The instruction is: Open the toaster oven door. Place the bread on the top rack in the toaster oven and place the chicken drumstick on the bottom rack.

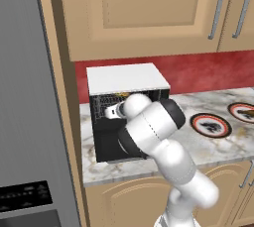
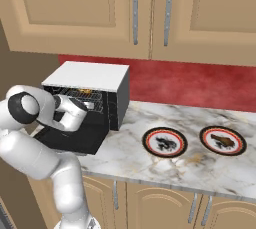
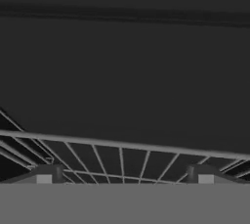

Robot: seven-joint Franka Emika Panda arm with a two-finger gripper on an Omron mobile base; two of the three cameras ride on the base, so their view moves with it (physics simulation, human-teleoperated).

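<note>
With the toaster oven door [image 2: 70, 140] already folded down flat and a golden-tan piece that I take for the bread [image 2: 85, 91] lying high in the cavity, above the jaws on what looks like the top rack [image 2: 72, 92], the step in hand is probably to back out of the toaster oven [image 2: 87, 75] and go for the chicken drumstick [image 2: 222, 141]. The jaws [image 3: 124, 176] stand wide apart with nothing between them, and they sit inside the oven mouth with a wire rack [image 3: 122, 145] just ahead of and below the fingertips; which rack it is cannot be told from the hand view. To do it well, draw straight back along the line of the jaws and level, so neither tip snags the thin grey wires or lifts the grid, and clear the lowered door before swinging. The drumstick is well apart from the jaws, off to their right outside the oven, on the farther plate [image 2: 235, 150]; the nearer plate [image 2: 150, 148] holds a dark grey-black item. The oven is a boxy black shell with a flat white top; its racks are thin rods in a fan-like grid. The drumstick is a small brown lump with a rounded, uneven form, so it may roll. The desk [image 2: 200, 168] is pale veined marble.
</note>
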